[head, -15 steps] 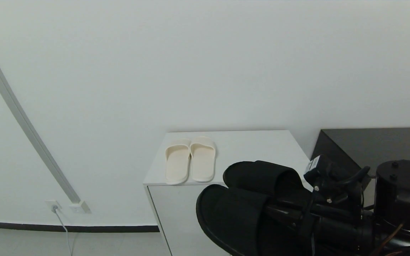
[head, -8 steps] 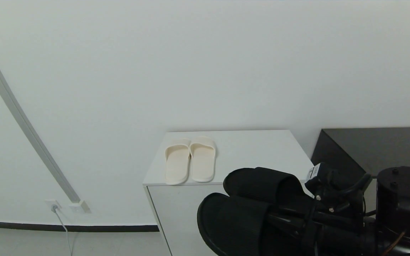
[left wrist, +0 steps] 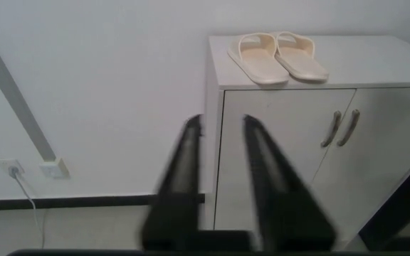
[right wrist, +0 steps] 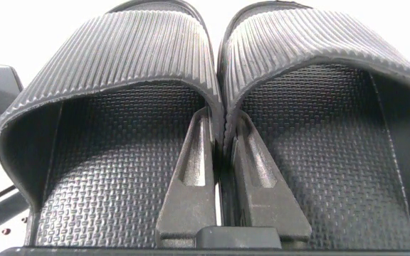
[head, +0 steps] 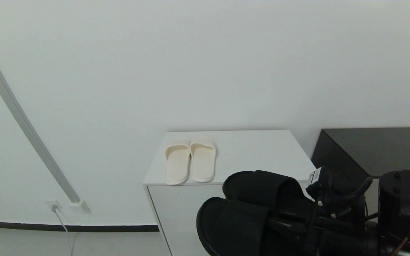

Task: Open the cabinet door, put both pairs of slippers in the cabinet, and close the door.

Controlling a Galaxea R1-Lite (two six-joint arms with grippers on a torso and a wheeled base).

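Note:
A pair of cream slippers (head: pixel 190 160) lies side by side on the left of the white cabinet's top (head: pixel 258 149); they also show from the left wrist (left wrist: pixel 277 56). Both cabinet doors (left wrist: pixel 287 153) are closed, with two vertical handles (left wrist: pixel 339 129) at the middle. My right gripper (right wrist: pixel 223 142) is shut on the pair of black slippers (right wrist: pixel 127 128), pinching their inner side walls together. It holds the black slippers (head: pixel 251 206) in the air in front of the cabinet's right side. My left gripper (left wrist: pixel 223 146) is open and empty, well back from the cabinet's left door.
A black tabletop (head: pixel 379 145) stands right of the cabinet against the wall. On the left wall are a slanted grey conduit (head: pixel 20 117) and a socket (head: pixel 53 205) with a cable hanging to the floor. Open floor lies left of the cabinet.
My right arm has sunk a little with the black slippers in its grip. The cream slippers and the cabinet have stayed put.

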